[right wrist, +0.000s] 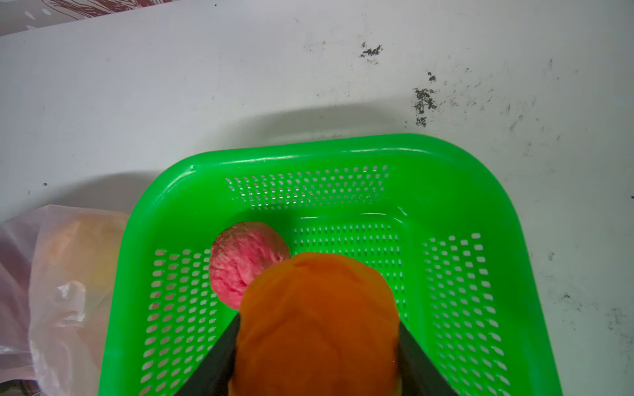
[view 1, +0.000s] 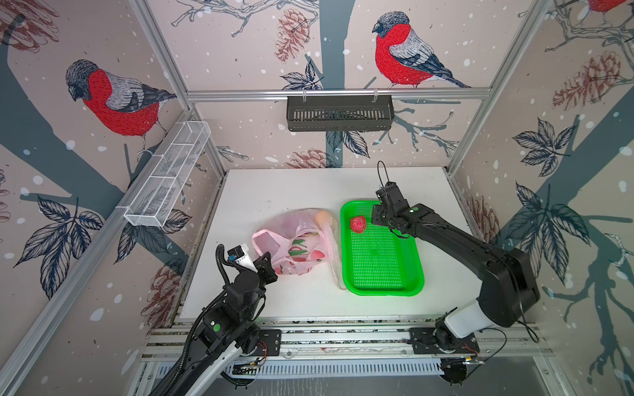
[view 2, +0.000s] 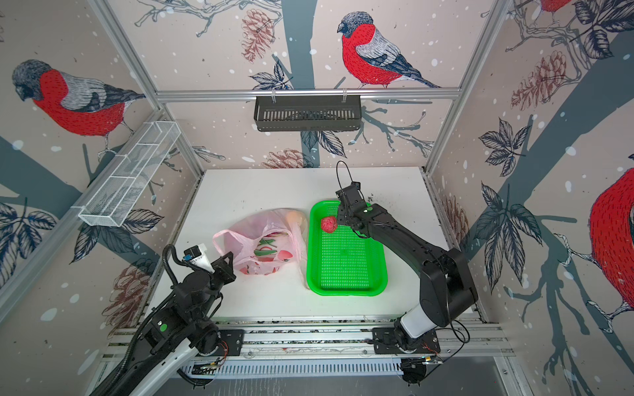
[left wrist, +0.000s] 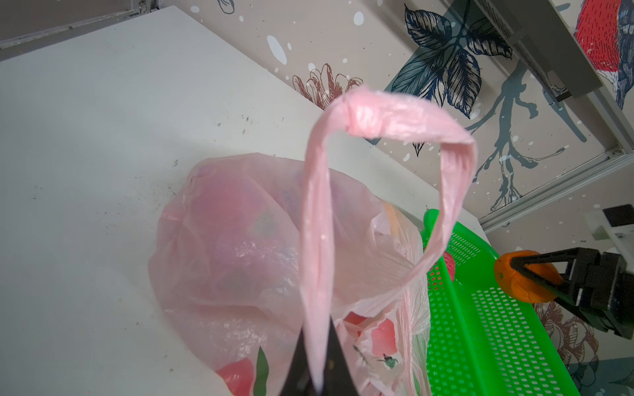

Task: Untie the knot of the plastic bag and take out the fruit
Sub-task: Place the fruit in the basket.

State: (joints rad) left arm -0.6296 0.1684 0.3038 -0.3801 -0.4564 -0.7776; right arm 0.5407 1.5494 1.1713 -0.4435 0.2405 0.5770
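Tabletop (view 1: 274, 192), white, scuffed; plastic bag (view 1: 295, 240) lying open beside green basket (right wrist: 308, 151), knot judged undone; handle loop (left wrist: 394, 120) pinched by left gripper (left wrist: 317, 343); orange ball (right wrist: 319, 284) clasped by right gripper (right wrist: 319, 322) above basket, near bumpy red ball (right wrist: 240, 264); step: fruit removal; release into basket called for next.

White table (view 1: 274, 192) — pale pink plastic bag (view 1: 295, 240) beside green basket (view 1: 377, 267)

One plastic bag (view 1: 298, 223), one green basket (view 1: 384, 291), one red ball (view 1: 357, 224), one orange ball (right wrist: 315, 325) and one yellow-orange ball (view 1: 322, 216).
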